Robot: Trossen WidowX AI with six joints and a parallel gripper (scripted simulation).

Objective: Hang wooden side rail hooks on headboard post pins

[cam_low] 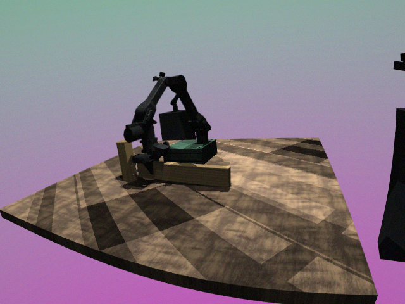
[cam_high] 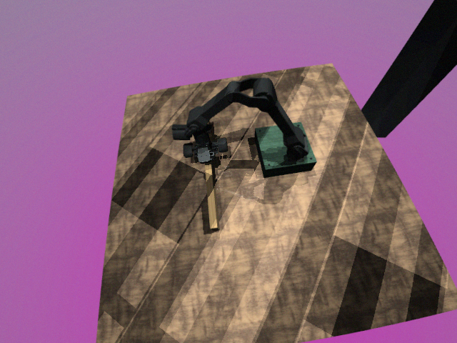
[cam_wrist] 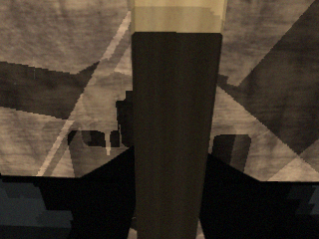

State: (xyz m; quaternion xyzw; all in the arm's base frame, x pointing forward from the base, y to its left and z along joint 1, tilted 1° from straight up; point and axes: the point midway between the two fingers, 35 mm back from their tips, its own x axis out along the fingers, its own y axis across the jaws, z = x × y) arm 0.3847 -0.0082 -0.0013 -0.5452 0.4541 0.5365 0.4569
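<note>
The wooden side rail (cam_high: 211, 206) (cam_low: 196, 173) (cam_wrist: 174, 100) stands on its narrow edge. Its far end is on the table, and its near end looks slightly raised beside the headboard post (cam_low: 124, 160). The post is upright at the left in the exterior view and largely hidden behind the arm in the top view. My gripper (cam_high: 205, 158) (cam_low: 150, 166) (cam_wrist: 164, 145) is shut on the rail near its post end, one finger on each side. Small metal parts (cam_low: 137, 171) show in the narrow gap between rail and post. Whether the hooks sit on the pins cannot be told.
The arm's green base block (cam_high: 273, 141) (cam_low: 188, 155) stands close to the right of the gripper in the top view. A dark box (cam_low: 171, 125) shows behind the arm, and a large black structure (cam_high: 409, 66) (cam_low: 390, 209) stands beyond the table's right edge. Patterned shadows cover the table.
</note>
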